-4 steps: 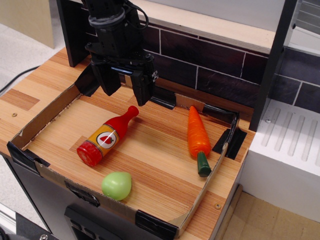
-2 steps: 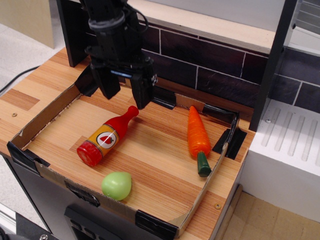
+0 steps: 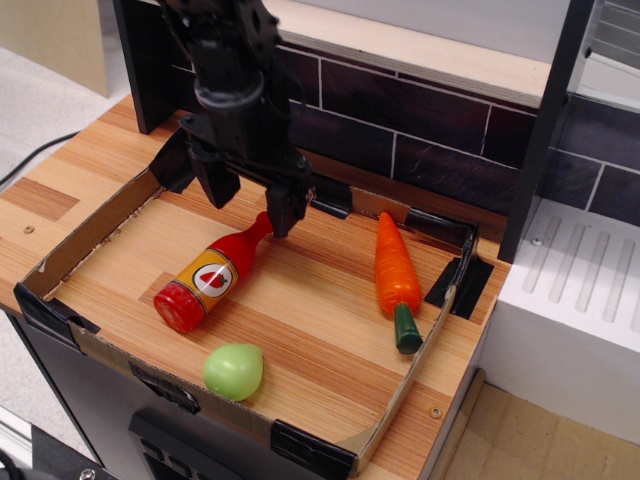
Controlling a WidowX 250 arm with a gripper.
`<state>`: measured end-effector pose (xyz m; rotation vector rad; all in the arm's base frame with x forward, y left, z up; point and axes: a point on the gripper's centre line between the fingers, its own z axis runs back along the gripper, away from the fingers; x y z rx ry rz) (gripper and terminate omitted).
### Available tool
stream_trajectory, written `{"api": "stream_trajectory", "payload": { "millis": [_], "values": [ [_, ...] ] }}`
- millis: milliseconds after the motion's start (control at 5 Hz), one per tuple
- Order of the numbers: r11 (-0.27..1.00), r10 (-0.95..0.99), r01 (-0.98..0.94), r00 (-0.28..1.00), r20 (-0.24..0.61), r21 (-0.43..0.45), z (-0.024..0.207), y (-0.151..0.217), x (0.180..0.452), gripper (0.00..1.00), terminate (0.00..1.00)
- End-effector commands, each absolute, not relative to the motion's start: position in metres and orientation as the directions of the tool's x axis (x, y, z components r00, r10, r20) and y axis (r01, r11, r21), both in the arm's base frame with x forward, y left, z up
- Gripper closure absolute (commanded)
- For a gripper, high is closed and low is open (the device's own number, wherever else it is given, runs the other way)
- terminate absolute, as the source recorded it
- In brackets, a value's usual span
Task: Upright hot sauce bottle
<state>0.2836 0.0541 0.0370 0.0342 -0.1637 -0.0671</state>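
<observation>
hot sauce bottle (image 3: 212, 273) lies on its side in the left half of a shallow cardboard tray (image 3: 90, 244), its red base toward the front-left and its narrow neck pointing up toward the back. it looks like a small hollow plastic toy, so probably light, rigid and rather smooth, apt to roll or slip if pinched on the round body. the neck seems the better place to hold it, since lifting there would let the heavy-looking base swing down and stand. the gripper (image 3: 256, 207) hangs just above the neck tip with its two black fingers spread apart, holding nothing; one finger stands to the left of the neck and the other close by its end.

further along the tray, a green round toy fruit (image 3: 234, 371) sits near the front edge, apart from the bottle. at the right side a toy carrot (image 3: 396, 276) lies lengthwise, green stem toward the front, near the right wall.
</observation>
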Motion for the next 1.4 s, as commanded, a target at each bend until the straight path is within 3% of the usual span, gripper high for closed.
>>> {"api": "stream_trajectory", "payload": {
  "millis": [0,400,600,1000,1200],
  "values": [
    [0.990,-0.122,0.108,0.976,0.179,0.085,0.023,0.054,0.296,0.00,0.00],
    [0.992,-0.120,0.112,0.983,0.140,0.061,0.012,0.056,0.294,0.00,0.00],
    [0.991,-0.132,0.131,0.981,0.141,0.016,0.018,0.057,0.293,1.00,0.00],
    [0.996,-0.088,0.092,0.970,0.227,-0.005,0.042,0.068,0.300,1.00,0.00],
    [0.998,-0.052,0.044,0.941,0.334,0.033,0.063,0.074,0.303,1.00,0.00]
  ]
}}
